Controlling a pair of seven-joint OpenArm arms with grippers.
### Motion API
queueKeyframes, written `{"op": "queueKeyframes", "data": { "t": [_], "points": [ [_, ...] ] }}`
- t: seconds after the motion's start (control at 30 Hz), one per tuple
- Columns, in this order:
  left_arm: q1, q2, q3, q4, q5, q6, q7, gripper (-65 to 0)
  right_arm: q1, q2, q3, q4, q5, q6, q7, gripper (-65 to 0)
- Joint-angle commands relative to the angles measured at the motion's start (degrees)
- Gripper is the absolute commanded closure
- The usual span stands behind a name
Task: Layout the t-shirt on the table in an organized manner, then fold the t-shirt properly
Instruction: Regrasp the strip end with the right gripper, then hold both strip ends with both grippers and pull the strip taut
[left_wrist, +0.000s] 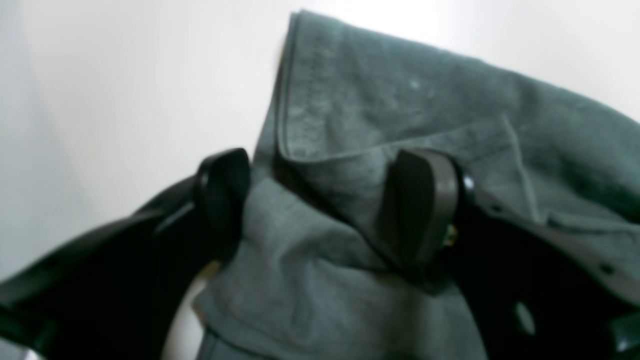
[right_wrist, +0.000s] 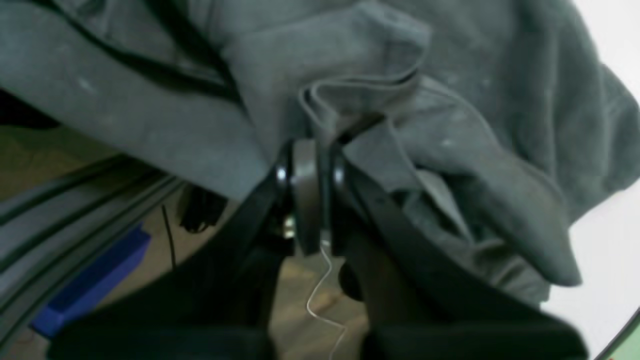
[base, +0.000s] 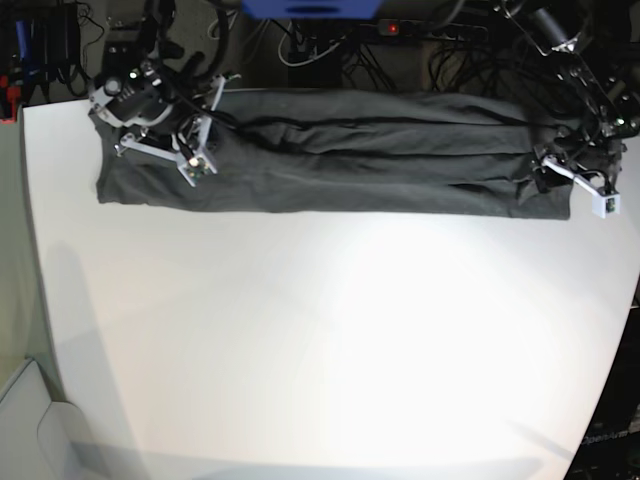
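We find the t-shirt bunched in a band along the table's far edge: layout step. The right gripper pinches a hem fold; the left gripper stands spread around cloth. In our judgement, next it must clamp, then both draw the cloth toward the table's middle.

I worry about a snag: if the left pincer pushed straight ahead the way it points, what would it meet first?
Probably the t-shirt itself: the left pincer stands open with a folded hem already between its fingers. Beyond the cloth lies the table; depth is unclear.
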Motion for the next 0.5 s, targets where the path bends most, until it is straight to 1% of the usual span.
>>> {"op": "queueKeyframes", "data": {
  "t": [0.0, 0.07, 0.13, 0.23, 0.3, 0.37, 0.47],
  "points": [
    [0.03, -0.34, 0.06, 0.21, 0.43, -0.27, 1.83, -44.7, 0.08, 0.13, -0.02, 0.87, 0.56, -0.05, 0.92, -3.8],
    [0.03, -0.34, 0.06, 0.21, 0.43, -2.2, 1.92, -47.8, -0.53, 0.21, 0.07, 0.87, 0.56, -0.05, 0.92, -10.4],
    [0.11, -0.43, 0.06, 0.21, 0.87, -4.84, 1.92, -53.3, -1.24, 0.3, 0.16, 1.13, 0.56, -0.05, 1.01, -17.9],
    [0.11, -0.43, 0.06, 0.29, 0.96, -5.24, 1.92, -60.8, -1.5, 1.53, 0.33, 1.13, 0.56, -0.05, 0.92, -26.6],
    [0.11, -0.43, -0.11, 0.29, 0.96, -5.24, 1.92, -63.9, -1.59, 1.8, 0.86, 1.13, 0.56, -0.05, 0.92, -31.3],
    [0.11, -0.43, -0.2, 0.29, 0.96, -5.24, 1.92, -65.0, -1.85, 2.41, 3.76, 1.13, 0.56, -0.05, 0.92, -34.3],
    [0.11, -0.43, -0.29, 0.29, 0.96, -5.24, 1.92, -65.0, -1.77, 2.5, 7.63, 1.13, 0.56, -0.05, 0.92, -34.8]
  ]
}}
